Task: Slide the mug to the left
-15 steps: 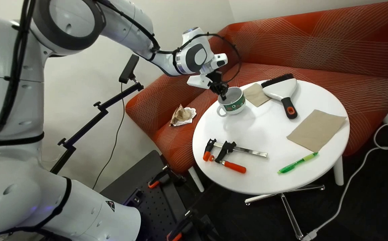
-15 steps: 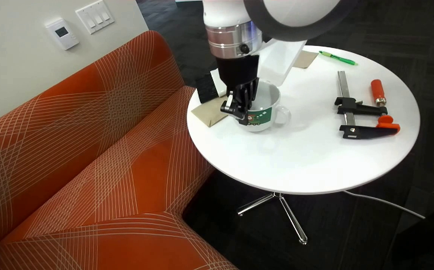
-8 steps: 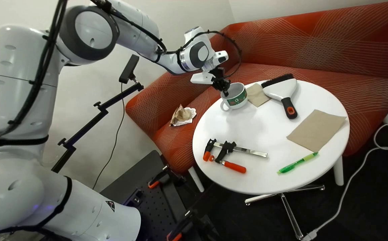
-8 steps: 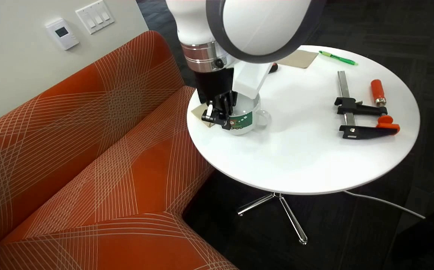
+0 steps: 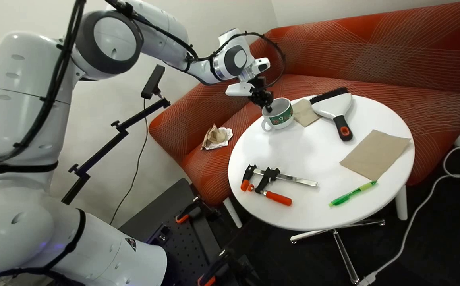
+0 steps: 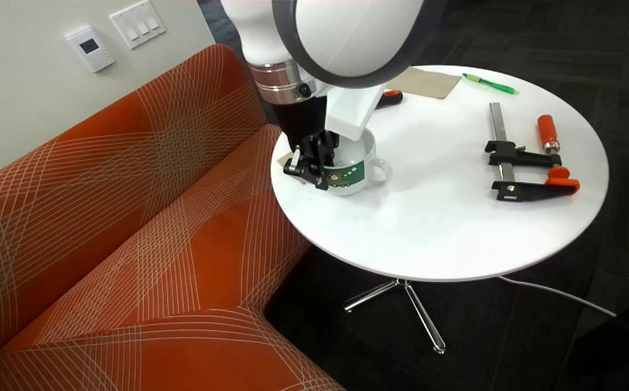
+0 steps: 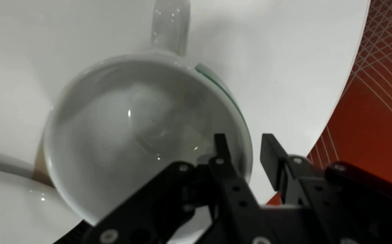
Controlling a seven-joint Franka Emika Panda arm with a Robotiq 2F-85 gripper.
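wrist view: mug (image 7: pixel 145 139) seen from above, upright, its mouth facing the camera. inner wall and floor are smooth and pale grey, with small points of reflected light and one tiny dark speck on the floor. a strip of the green outer band shows along one side, outside the rim. the gripper (image 7: pixel 244 135) is spread, its fingers parted with the mug's rim between them: one finger (image 7: pixel 221 145) reaches down inside the mug, the other finger (image 7: pixel 271 162) stands outside the wall. contact between either finger and the wall cannot be confirmed from this angle.

location of mug: in both exterior views it sits on the round white table (image 5: pixel 313 155), near the edge on the side of the orange sofa (image 5: pixel 373 55), just beside a small piece of brown paper (image 5: pixel 305 113). outer finish is whitish with a printed green band. the handle points toward the side of the table where a bar clamp (image 5: pixel 269 177) with a red-orange grip lies, apart from the mug.

other items on the table, noted in an exterior view: a brush (image 5: pixel 331 107) with white head, black bristles and a black handle marked in orange; a larger brown sheet (image 5: pixel 375 154), flat; a green pen (image 5: pixel 352 193) near that sheet. crumpled brown and white paper (image 5: pixel 217 137) rests on the sofa seat.
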